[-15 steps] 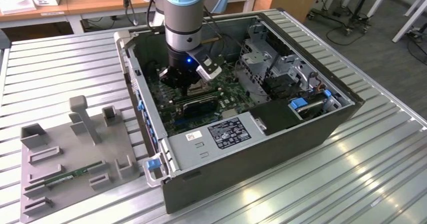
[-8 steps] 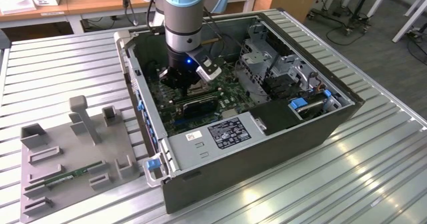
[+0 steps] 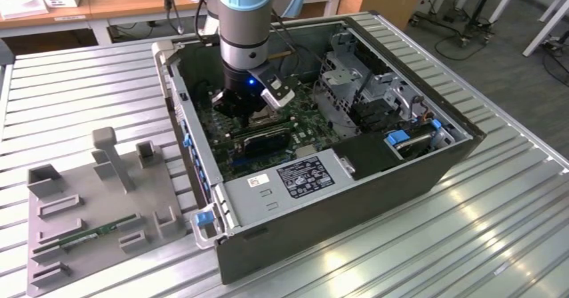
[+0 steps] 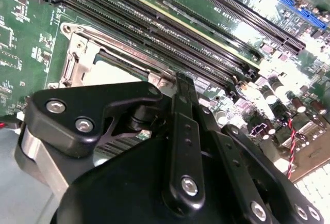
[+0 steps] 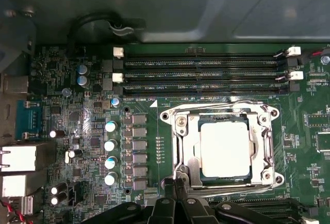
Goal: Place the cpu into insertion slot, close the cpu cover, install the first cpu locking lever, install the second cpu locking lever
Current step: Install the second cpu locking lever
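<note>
The cpu lies flat in the insertion slot, its pale metal face showing through the window of the cpu cover. The cover rests down over the chip. A thin wire lever runs along one side of the socket and another along the opposite side. My gripper is shut, its tips together at a corner of the socket, beside the end of the second lever. In the second wrist view the gripper stands just past the silver cover. In the exterior view the gripper reaches down into the open case.
Long black memory slots run beside the socket, and a row of capacitors stands on another side. The case walls, the drive cage and the power supply close in around the arm. A grey fixture tray lies outside the case.
</note>
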### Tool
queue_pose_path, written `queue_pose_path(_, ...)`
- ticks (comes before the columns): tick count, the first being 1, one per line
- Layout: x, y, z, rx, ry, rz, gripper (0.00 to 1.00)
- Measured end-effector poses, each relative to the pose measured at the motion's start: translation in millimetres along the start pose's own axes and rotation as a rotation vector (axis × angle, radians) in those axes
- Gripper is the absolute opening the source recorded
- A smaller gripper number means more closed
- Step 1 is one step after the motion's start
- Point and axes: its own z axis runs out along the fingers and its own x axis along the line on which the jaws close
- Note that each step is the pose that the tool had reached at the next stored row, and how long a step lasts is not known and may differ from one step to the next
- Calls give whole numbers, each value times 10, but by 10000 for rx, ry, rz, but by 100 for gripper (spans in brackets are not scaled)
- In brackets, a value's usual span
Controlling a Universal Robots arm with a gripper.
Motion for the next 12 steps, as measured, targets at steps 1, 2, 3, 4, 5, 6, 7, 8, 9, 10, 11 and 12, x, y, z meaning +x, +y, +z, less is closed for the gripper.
queue_pose_path(1, 0, -1, -1, -1, 1, -1, 11)
queue_pose_path(2, 0, -1, -1, -1, 3, -1, 11)
queue_pose_path(3, 0, -1, -1, 1, 4, -1, 11)
queue_pose_path(4, 0, -2, 1, 1, 4, -1, 11)
queue_pose_path(5, 1, -2, 4, 0, 4, -1, 11)
queue_pose_path(6, 1, -2, 8, -2, 3, -1, 11)
queue_pose_path(7, 1, -2, 10, -1, 3, -2, 11)
queue_pose_path(8, 1, -3, 12, 0, 4, -2, 11)
queue_pose_path(9, 1, -3, 16, -3, 2, -2, 11)
queue_pose_path(10, 1, -3, 20, -4, 1, -2, 11)
queue_pose_path(11, 2, -3, 24, -3, 1, -2, 11)
queue_pose_path(12, 3, -4, 26, -1, 2, -2, 11)
